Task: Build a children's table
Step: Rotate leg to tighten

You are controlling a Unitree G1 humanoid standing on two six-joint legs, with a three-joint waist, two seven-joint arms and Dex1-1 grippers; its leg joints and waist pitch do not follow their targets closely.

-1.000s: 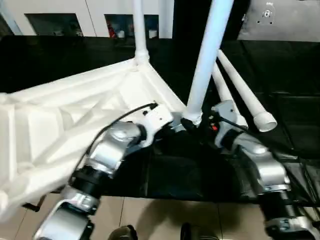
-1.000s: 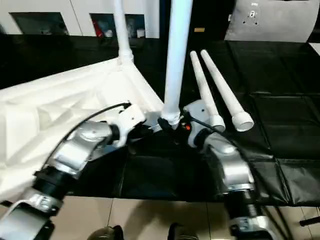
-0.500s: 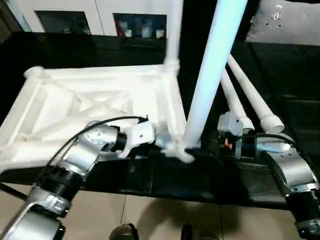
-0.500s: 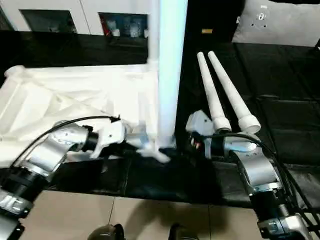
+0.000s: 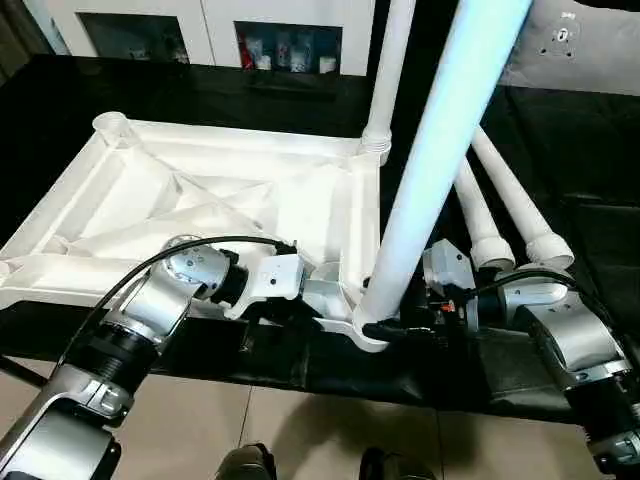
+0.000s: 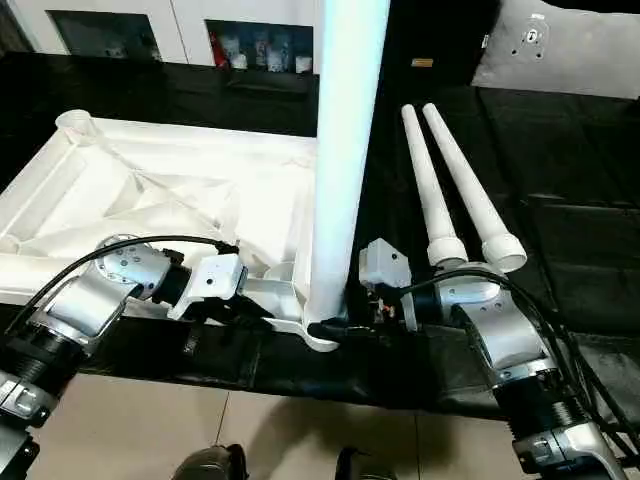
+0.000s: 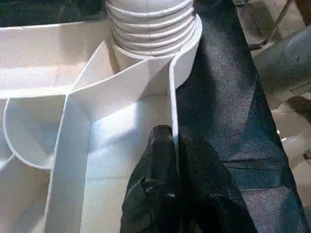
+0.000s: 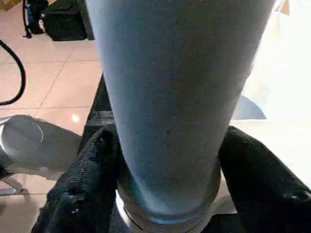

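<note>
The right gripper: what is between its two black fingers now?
The near upright leg, just above its socket, stands between the right gripper's fingers, seen in the right wrist view.

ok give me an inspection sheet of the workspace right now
surface: black table cover, wrinkled at the near edge
job's things: white plastic ribbed table top upside down; two white tubular legs standing in its right-hand corner sockets, near leg, far leg; two loose legs lying side by side
clutter: nothing seen
grippers: left gripper pinching the top's rim wall; right gripper around the near leg's base
cables: black cable looping over the left forearm
surroundings: tiled floor; white cabinets behind
</note>
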